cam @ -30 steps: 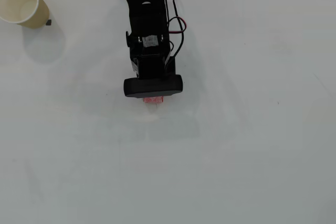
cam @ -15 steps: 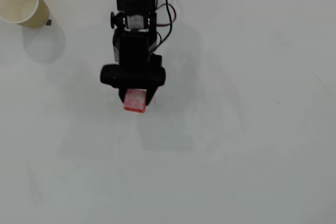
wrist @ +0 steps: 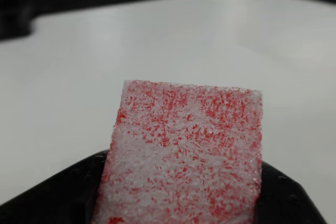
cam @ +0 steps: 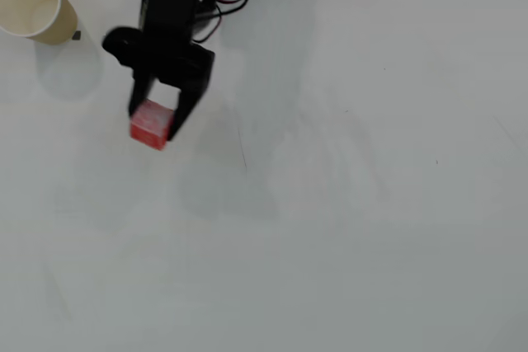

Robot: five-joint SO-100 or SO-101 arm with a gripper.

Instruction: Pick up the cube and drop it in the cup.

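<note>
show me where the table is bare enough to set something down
In the overhead view, the table is bare across the whole right half and along the bottom, below the cube. The only crowded part is the top left, from the cup to the arm holding the cube.

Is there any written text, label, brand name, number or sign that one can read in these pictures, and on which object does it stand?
None can be read.
The cube: only red and white speckles, no letters.
The cup: plain beige outside, cream inside, no print visible.
The gripper, shut on the cube, and the black arm: no readable label.
The table: bare white surface, no marks that read as text.
</note>
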